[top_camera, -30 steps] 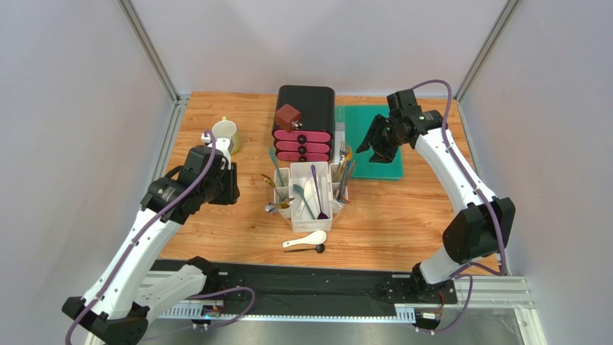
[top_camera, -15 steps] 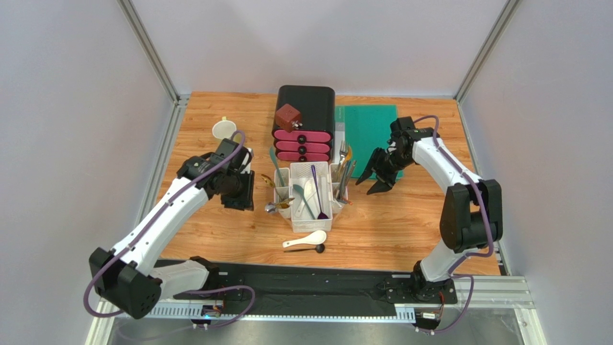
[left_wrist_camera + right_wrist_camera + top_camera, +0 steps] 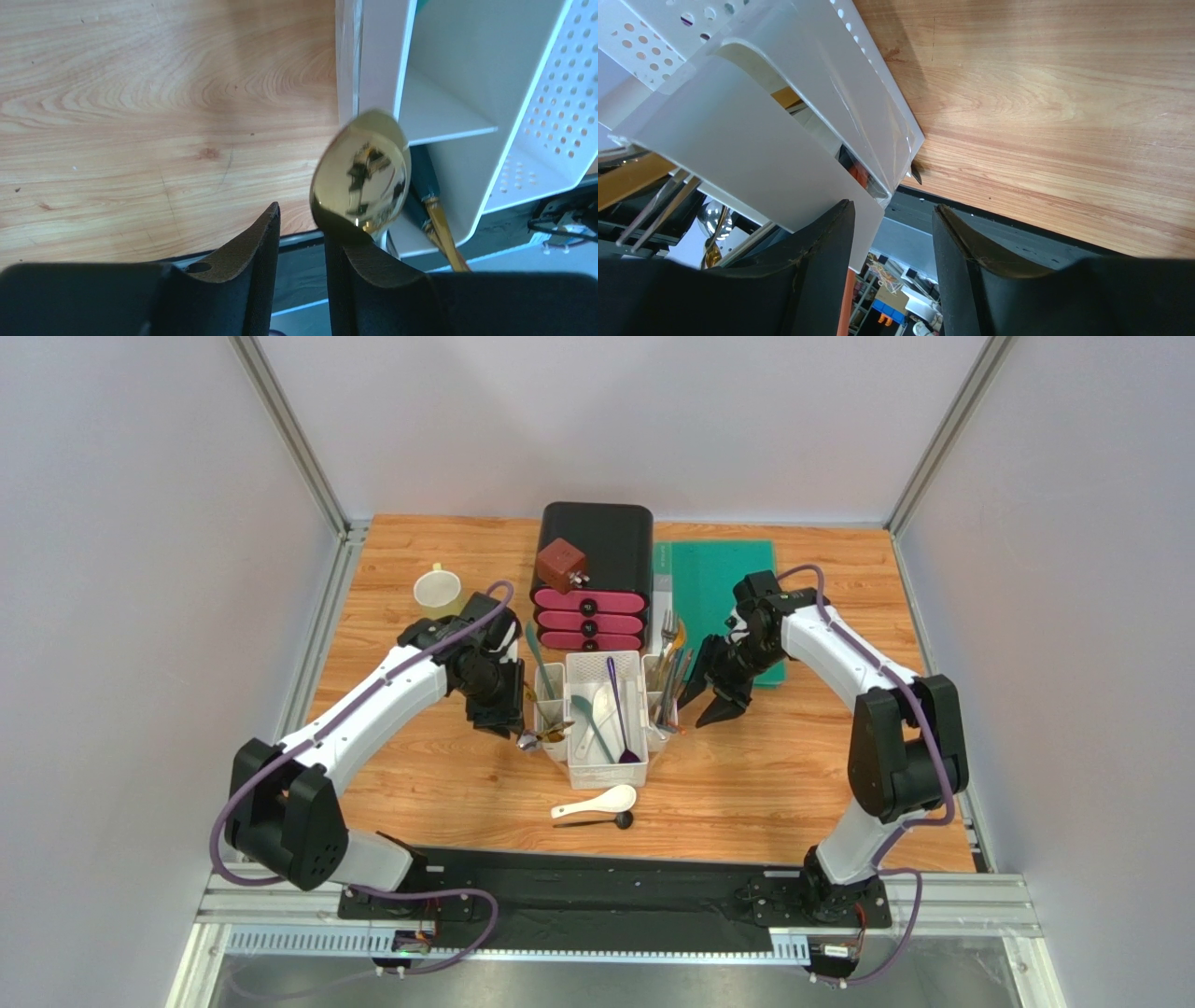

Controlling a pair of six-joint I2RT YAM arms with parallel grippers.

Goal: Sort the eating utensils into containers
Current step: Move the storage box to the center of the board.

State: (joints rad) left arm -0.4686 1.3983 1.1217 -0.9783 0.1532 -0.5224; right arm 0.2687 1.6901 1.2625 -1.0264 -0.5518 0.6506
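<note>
The white caddy (image 3: 627, 661) stands mid-table, with a purple spoon (image 3: 619, 711) and a white ceramic spoon (image 3: 605, 709) in its centre bin and forks (image 3: 672, 647) in its right side bin. My left gripper (image 3: 501, 707) is open beside the caddy's left side. In the left wrist view a gold spoon bowl (image 3: 363, 179) sits against its right fingertip (image 3: 342, 241), with nothing between the jaws (image 3: 302, 218). My right gripper (image 3: 711, 697) is open and empty at the caddy's right side bin (image 3: 773, 140). A white ceramic spoon (image 3: 595, 804) and a black spoon (image 3: 619, 821) lie on the table in front.
A black-and-pink drawer box (image 3: 595, 581) with a brown-red cube (image 3: 564, 562) on it stands right behind the caddy. A pale yellow mug (image 3: 438, 590) sits at the back left. A green mat (image 3: 727, 581) lies at the back right.
Both arms have swung in toward the caddy: the left from beside the mug to the caddy's left side, the right from above the green mat to its right side.
</note>
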